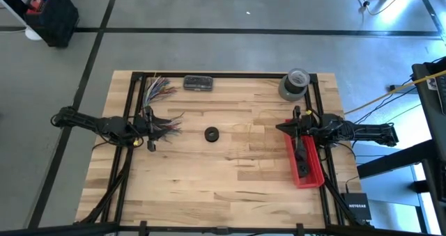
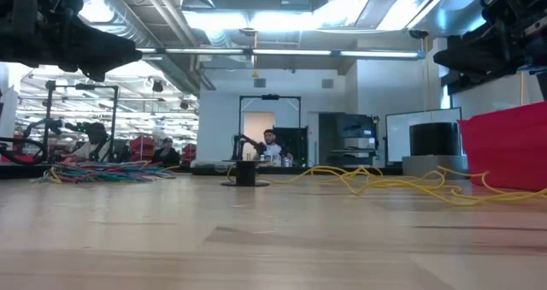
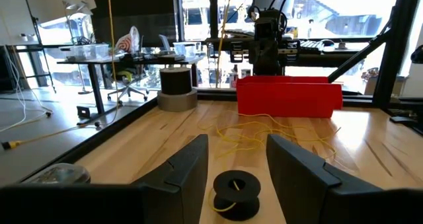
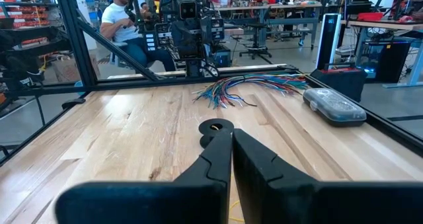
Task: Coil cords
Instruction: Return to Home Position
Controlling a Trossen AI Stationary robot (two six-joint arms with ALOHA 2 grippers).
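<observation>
The cords (image 3: 264, 137) are thin yellow strands lying in loose loops on the wood between a black spool (image 3: 236, 194) and a red bin (image 3: 287, 96); they also show in the low view as cords (image 2: 402, 184). A yellow strand shows at the spool, which stands on its flange at the table's middle (image 1: 211, 133). My left gripper (image 3: 238, 161) hovers open at the table's left, pointing level toward the spool, left gripper (image 1: 155, 130). My right gripper (image 4: 231, 151) hovers shut at the table's right, right gripper (image 1: 280, 127), also pointing toward the spool (image 4: 217, 127).
Bundles of multicoloured wires (image 1: 162, 90) lie at the far left by my left arm. A grey case (image 1: 198, 83) and a tape roll (image 1: 295, 83) sit along the far edge. The red bin (image 1: 305, 159) stands under my right arm. A person (image 4: 122, 19) sits beyond the table.
</observation>
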